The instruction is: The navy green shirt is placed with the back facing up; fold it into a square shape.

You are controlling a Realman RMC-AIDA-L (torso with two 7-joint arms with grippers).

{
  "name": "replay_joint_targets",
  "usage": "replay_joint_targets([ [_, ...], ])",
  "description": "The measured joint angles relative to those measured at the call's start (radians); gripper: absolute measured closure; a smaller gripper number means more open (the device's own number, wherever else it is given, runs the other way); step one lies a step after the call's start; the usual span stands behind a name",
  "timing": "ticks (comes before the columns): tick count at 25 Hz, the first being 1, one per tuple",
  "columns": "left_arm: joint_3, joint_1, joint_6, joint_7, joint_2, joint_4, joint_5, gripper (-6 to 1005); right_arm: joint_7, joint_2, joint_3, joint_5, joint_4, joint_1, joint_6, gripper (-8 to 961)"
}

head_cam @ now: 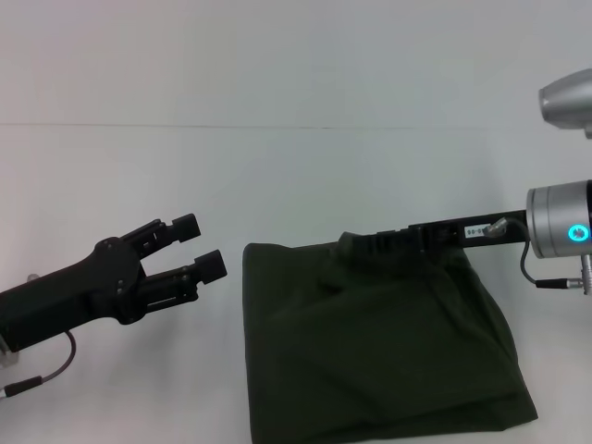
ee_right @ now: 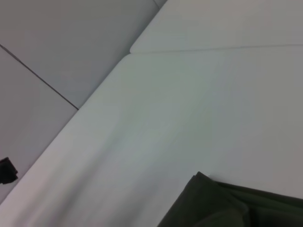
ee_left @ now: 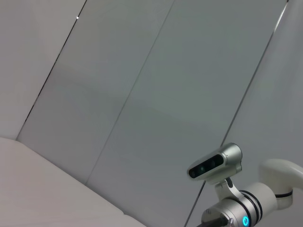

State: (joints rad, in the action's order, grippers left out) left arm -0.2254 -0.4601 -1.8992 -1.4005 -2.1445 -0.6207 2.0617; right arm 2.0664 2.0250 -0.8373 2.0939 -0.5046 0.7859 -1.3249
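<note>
Folded navy green shirt [head_cam: 379, 347] on white table [head_cam: 277, 176], left hand [head_cam: 205, 246] open beside it

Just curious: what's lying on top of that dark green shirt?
The right gripper reaches across the far edge of the folded navy green shirt. Its fingertips are hidden against the fabric. The left gripper hovers open beside it.
</note>
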Motion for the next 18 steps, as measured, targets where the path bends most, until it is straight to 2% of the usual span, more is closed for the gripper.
replay_joint_targets([
  [2, 0.0, 0.0, 0.002, 0.0, 0.0, 0.001, 0.0, 52, 0.002, 0.004, -0.016, 0.0, -0.002, 0.0, 0.016, 203],
  [7, 0.0, 0.0, 0.005, 0.0, 0.0, 0.002, 0.0, 52, -0.01, 0.016, -0.03, 0.0, -0.018, -0.003, 0.035, 312],
  [13, 0.0, 0.0, 0.008, 0.001, 0.0, 0.003, 0.0, 53, -0.011, 0.02, -0.037, 0.0, -0.022, 0.0, 0.037, 564],
  [15, 0.0, -0.001, 0.008, 0.001, 0.0, 0.003, 0.0, 53, -0.008, 0.02, -0.038, 0.0, -0.022, 0.0, 0.037, 797],
  [18, 0.0, -0.002, 0.008, 0.001, 0.0, 0.003, 0.0, 52, -0.004, 0.02, -0.04, 0.0, -0.022, 0.0, 0.037, 837],
])
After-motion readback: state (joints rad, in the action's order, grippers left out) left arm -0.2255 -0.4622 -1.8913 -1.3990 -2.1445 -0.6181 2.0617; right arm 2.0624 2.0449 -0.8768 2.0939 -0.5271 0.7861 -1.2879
